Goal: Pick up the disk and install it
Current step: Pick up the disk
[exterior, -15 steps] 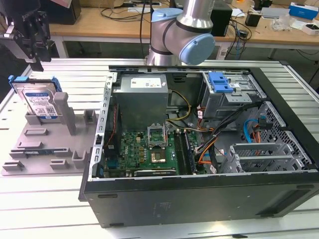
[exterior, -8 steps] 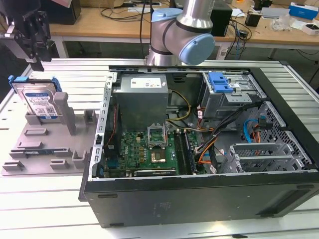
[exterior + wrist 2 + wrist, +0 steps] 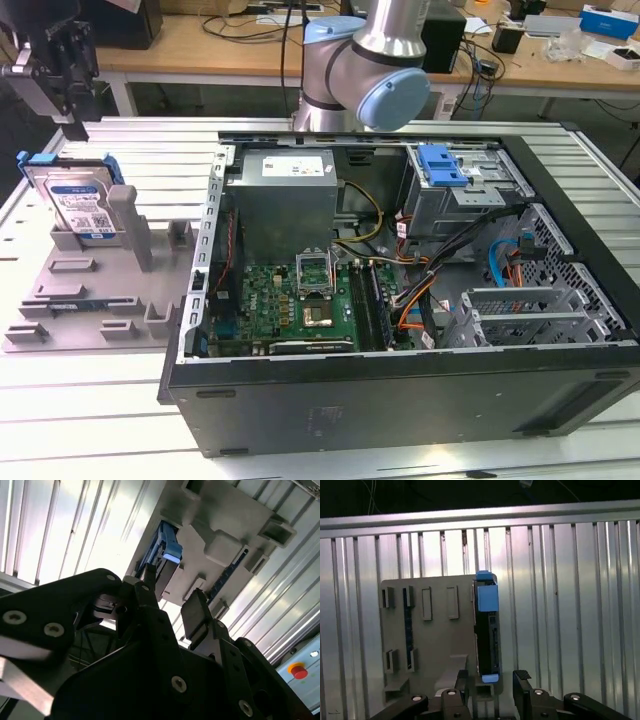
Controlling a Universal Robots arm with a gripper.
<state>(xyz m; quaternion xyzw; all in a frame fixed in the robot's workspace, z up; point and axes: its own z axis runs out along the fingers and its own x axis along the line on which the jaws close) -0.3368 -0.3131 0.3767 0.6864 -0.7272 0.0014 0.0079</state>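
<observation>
The arm [image 3: 368,62] is a thick silver-grey tube with bulbous joints, one closed by a round pale blue cover [image 3: 393,97]. The gripper [image 3: 172,597] is matte black, built of angular linkage plates dotted with round silver screws [image 3: 179,682] (roughly one at each pivot), and ends in two flat, blocky fingers [image 3: 196,612].

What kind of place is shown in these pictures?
Probably a robotics laboratory or workshop for computer assembly trials. An open desktop computer case sits on a slotted aluminium table, a grey fixture holds the disk, and wooden workbenches with cables stand behind.
</observation>
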